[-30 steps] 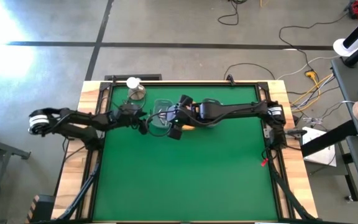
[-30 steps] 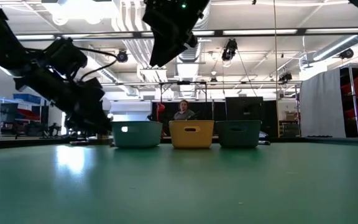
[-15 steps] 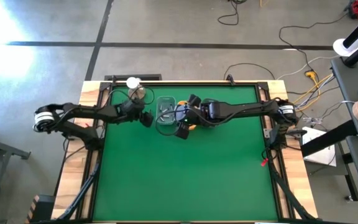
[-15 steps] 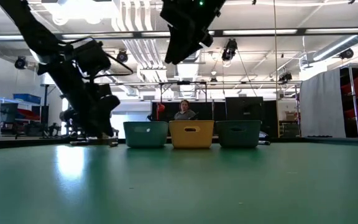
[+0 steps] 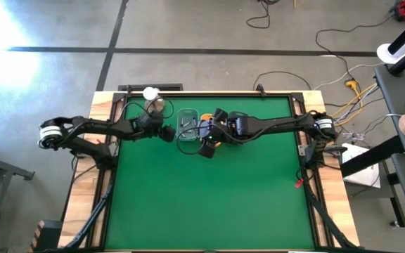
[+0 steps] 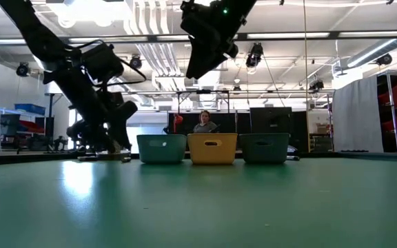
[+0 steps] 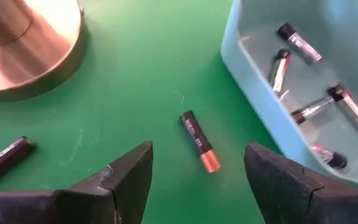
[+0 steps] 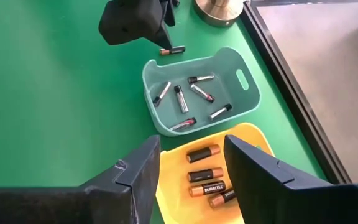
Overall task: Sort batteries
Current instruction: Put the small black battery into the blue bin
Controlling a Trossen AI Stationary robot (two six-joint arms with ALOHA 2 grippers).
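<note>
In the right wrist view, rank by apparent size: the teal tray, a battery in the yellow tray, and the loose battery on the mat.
1. teal tray
2. battery in the yellow tray; nearer the camera, so its lead is unsure
3. loose battery beside the left gripper
</note>
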